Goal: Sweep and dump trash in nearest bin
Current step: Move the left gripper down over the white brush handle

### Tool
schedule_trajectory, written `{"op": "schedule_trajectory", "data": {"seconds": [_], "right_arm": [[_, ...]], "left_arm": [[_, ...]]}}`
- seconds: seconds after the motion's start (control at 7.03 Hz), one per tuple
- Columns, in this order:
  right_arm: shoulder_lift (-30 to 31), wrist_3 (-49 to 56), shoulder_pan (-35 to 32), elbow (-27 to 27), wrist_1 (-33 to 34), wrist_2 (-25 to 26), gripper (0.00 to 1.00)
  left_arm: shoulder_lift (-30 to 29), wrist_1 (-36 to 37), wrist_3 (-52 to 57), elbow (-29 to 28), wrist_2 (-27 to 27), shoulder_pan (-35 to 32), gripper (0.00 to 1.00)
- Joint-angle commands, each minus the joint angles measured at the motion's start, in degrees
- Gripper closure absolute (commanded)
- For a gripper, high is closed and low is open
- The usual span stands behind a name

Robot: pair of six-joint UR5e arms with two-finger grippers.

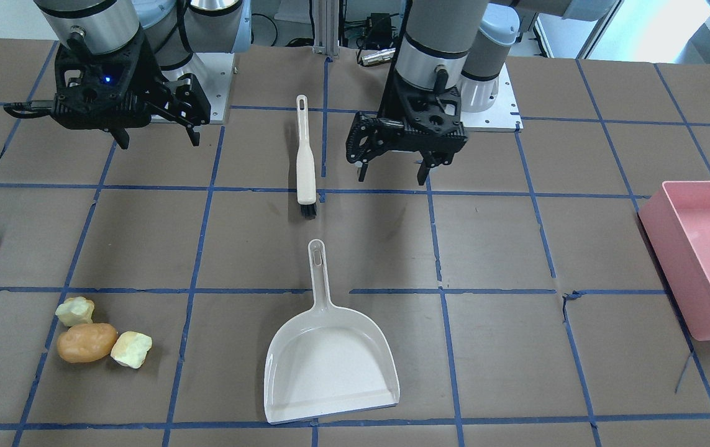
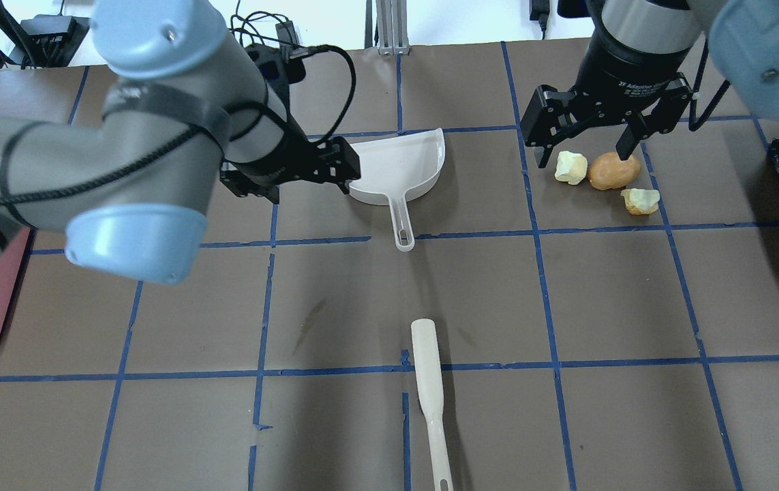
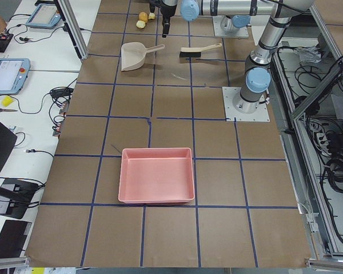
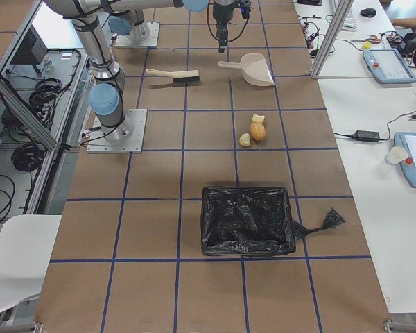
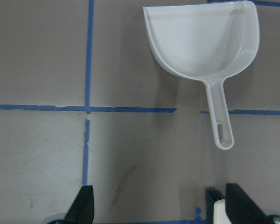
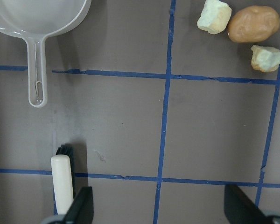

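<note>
The trash lies together on the table: an orange-brown lump [image 1: 86, 342] with a pale yellow-green chunk on each side [image 1: 75, 310] [image 1: 131, 349]. It also shows in the right wrist view [image 6: 253, 23]. A white dustpan [image 1: 330, 360] lies flat at mid-table, handle toward the robot. A cream brush [image 1: 305, 161] with black bristles lies just behind it. My right gripper [image 1: 159, 144] hangs open and empty above the table, on the robot's side of the trash. My left gripper [image 1: 392, 179] hangs open and empty beside the brush, on the side away from the trash.
A pink bin [image 1: 709, 254] stands at the table end on my left. A bin lined with a black bag [image 4: 248, 220] stands at the end on my right, beyond the trash. Blue tape lines grid the brown table.
</note>
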State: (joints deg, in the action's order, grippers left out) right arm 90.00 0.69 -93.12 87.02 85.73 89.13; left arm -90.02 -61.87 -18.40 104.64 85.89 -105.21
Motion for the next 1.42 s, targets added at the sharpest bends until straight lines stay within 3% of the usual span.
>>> {"op": "schedule_trajectory", "data": {"seconds": [0.0, 0.57, 0.85, 1.28], "right_arm": [[0.00, -0.16, 0.05, 0.08, 0.05, -0.01, 0.00], [0.00, -0.07, -0.21, 0.08, 0.13, 0.08, 0.00], [0.00, -0.25, -0.22, 0.43, 0.05, 0.08, 0.00], [0.00, -0.25, -0.39, 0.44, 0.66, -0.01, 0.00]], "left_arm": [[0.63, 11.75, -5.47, 9.58, 3.63, -4.55, 0.00], [0.55, 12.64, -16.74, 12.77, 7.00, -17.55, 0.00], [0.46, 20.68, -21.74, 19.07, 6.83, -20.29, 0.00], [0.20, 21.00, -30.08, 19.98, 7.01, -27.74, 0.00]]}}
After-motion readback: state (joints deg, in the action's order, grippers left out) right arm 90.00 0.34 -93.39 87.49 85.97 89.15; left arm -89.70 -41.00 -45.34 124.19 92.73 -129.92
